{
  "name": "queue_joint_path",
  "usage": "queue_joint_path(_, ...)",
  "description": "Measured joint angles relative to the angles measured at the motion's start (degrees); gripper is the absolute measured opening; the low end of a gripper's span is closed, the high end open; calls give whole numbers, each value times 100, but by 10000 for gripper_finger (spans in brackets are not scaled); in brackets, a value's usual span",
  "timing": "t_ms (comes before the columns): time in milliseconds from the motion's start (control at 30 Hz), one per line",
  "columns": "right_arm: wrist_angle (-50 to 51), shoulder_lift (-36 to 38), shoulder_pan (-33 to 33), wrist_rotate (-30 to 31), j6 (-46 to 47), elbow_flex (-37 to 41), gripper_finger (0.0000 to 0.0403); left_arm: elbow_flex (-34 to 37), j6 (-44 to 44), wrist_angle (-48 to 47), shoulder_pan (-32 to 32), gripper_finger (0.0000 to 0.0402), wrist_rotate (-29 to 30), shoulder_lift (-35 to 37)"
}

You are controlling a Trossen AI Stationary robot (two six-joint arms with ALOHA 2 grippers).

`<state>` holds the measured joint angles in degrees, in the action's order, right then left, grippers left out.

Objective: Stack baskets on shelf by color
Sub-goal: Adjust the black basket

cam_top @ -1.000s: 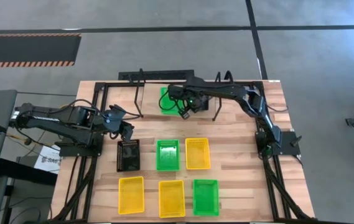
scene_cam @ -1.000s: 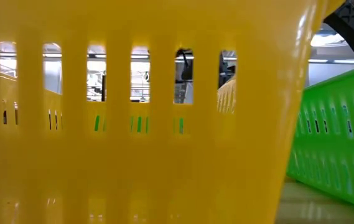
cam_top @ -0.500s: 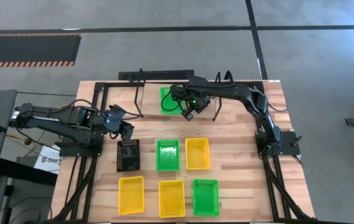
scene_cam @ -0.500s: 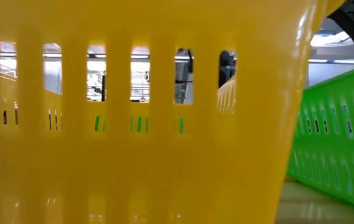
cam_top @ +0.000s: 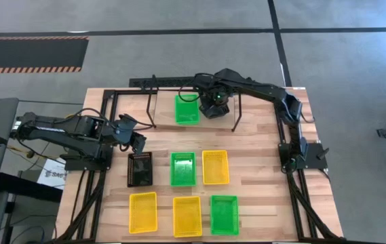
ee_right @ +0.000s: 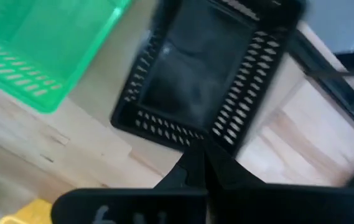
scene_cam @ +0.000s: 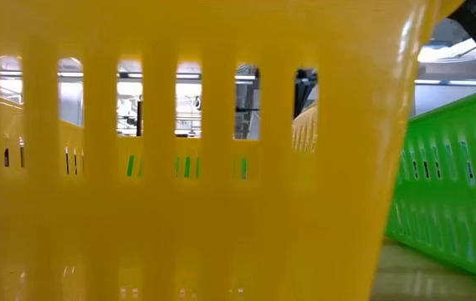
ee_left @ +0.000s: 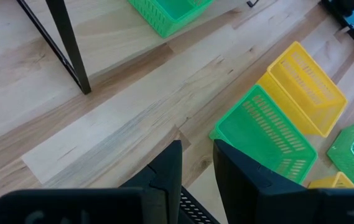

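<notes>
The shelf (cam_top: 172, 82) stands at the table's far edge on thin black legs (ee_left: 71, 53). Between its legs, a green basket (cam_top: 186, 109) rests with its bottom on the wood. A black basket (ee_right: 198, 81) lies right beside it. My right gripper (ee_right: 200, 163) hovers shut above the black basket's near wall, touching nothing. My left gripper (ee_left: 196, 168) waits open at the table's left, above another black basket (cam_top: 140, 168). Green (cam_top: 182, 168) and yellow (cam_top: 215, 167) baskets lie mid-table. Two yellow baskets (cam_top: 143, 211) (cam_top: 186, 215) and a green one (cam_top: 224, 214) line the near edge.
In the low view a yellow basket wall (scene_cam: 179, 184) fills nearly everything, with a green basket (scene_cam: 455, 184) to its right. The black frame (cam_top: 98, 115) borders the wooden table. Bare wood lies between the shelf and the middle row of baskets.
My right gripper has risen and gone toward the table's far edge and a little to the right. It has moved from the near right corner of the green basket to above the black basket beside it.
</notes>
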<state>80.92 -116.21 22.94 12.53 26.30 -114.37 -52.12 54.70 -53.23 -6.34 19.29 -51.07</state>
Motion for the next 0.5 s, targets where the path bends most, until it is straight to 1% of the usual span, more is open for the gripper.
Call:
queue_joint_path(333,-101,-686,82,-75,-724,7,0,0,66,-1,-1,77,5,0)
queue_joint_path(500,-78,-790,156,-65,-884,48,0,0,85,0,1,77,11,0)
